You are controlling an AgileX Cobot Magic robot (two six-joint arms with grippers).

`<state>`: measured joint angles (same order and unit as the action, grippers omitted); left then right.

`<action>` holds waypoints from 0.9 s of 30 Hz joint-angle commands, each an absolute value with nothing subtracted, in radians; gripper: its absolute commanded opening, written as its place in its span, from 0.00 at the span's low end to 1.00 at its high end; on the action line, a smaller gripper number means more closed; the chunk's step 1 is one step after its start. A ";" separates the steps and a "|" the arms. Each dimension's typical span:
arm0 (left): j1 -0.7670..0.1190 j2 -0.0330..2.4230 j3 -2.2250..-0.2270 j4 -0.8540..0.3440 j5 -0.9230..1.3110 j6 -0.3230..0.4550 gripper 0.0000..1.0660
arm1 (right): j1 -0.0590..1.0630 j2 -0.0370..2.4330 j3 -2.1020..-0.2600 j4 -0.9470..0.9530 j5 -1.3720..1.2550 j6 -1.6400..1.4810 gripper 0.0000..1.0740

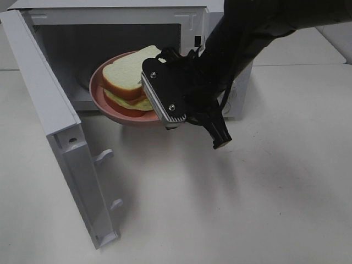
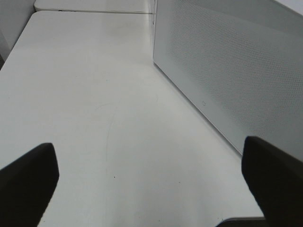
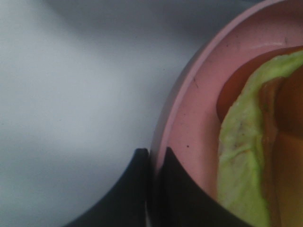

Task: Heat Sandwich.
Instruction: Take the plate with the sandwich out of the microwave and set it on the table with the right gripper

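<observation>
The sandwich [image 1: 129, 77], thick white bread with yellow-green and reddish filling, lies on a round pink plate [image 1: 99, 88]. The plate hangs at the mouth of the open white microwave [image 1: 192, 22], its far part inside the cavity. My right gripper [image 3: 152, 163] is shut on the plate's rim [image 3: 177, 118], one finger on each side of it, with the filling [image 3: 241, 142] close by. From above, the right wrist [image 1: 176, 91] covers the plate's near right edge. My left gripper [image 2: 149, 161] stands open over bare table, with nothing between its fingers [image 2: 28, 175].
The microwave door [image 1: 49, 110] swings out toward the front left, its latch hooks [image 1: 104, 157] sticking out to the right. A white perforated microwave panel [image 2: 227, 66] rises close beside my left gripper. The white table [image 1: 247, 198] spreads out in front and to the right.
</observation>
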<state>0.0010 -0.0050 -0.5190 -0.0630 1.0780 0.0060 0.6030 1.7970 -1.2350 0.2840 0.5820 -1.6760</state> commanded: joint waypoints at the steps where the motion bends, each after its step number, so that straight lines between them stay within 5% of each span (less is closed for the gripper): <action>1: 0.003 -0.010 -0.515 -0.064 1.075 0.000 0.92 | 0.599 1.734 -1.183 0.289 0.543 -1.667 0.00; 27: 0.003 -0.010 -0.515 -0.064 1.075 0.000 0.92 | 0.599 1.342 -0.823 0.288 0.526 -1.616 0.00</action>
<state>0.0010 -0.0050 -0.5190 -0.0630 1.0780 0.0060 0.6000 1.3730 -0.8360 0.2820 0.5550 -1.6190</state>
